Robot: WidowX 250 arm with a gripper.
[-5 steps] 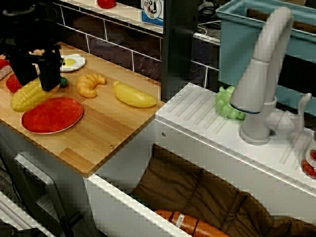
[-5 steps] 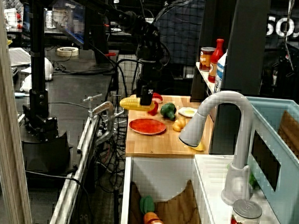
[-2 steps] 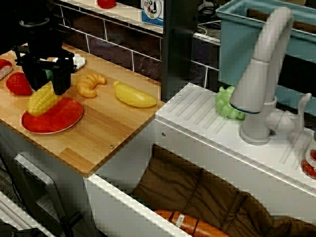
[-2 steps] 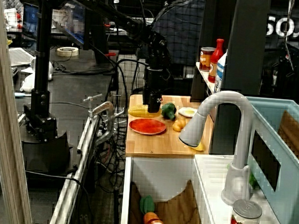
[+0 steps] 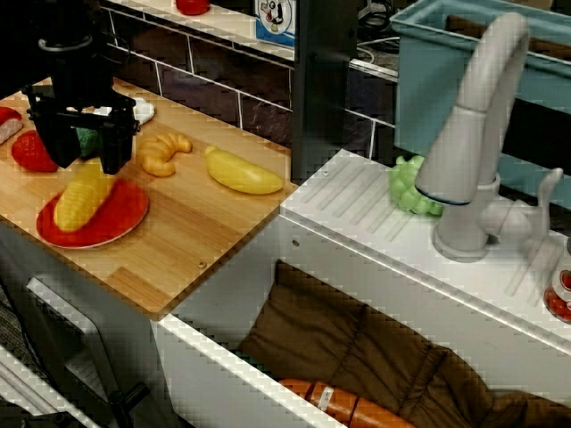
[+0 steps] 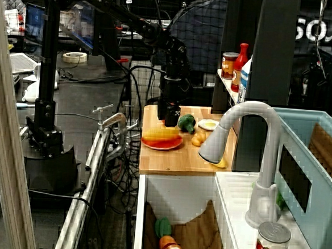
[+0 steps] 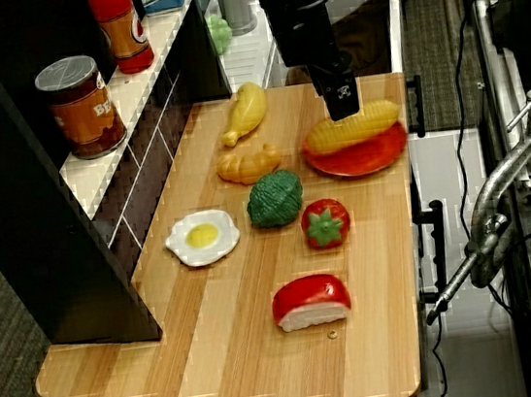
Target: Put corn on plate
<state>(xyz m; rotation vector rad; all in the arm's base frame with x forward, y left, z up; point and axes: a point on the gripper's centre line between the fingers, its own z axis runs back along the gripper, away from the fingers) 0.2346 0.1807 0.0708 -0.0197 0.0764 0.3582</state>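
The yellow corn [image 5: 80, 196] lies flat on the red-orange plate [image 5: 125, 218] near the front left edge of the wooden board. It also shows in the side view [image 6: 161, 135] and the overhead view [image 7: 354, 128], across the plate [image 7: 363, 156]. My black gripper [image 5: 84, 165] hangs just above the corn's far end. Its fingers stand apart on either side of the cob and do not hold it. In the side view the gripper [image 6: 169, 118] is a little above the corn.
On the board are an orange croissant [image 5: 163, 152], a smooth yellow banana-like piece [image 5: 241, 172], a broccoli [image 7: 275, 197], a tomato [image 7: 325, 222], a fried egg [image 7: 202, 236] and a red-and-white piece [image 7: 310, 300]. A sink with a grey faucet [image 5: 473, 134] lies to the right.
My gripper carried the corn from the left of the plate over it, lowered it and let go. The corn now rests on the plate and the fingers stand wider apart.
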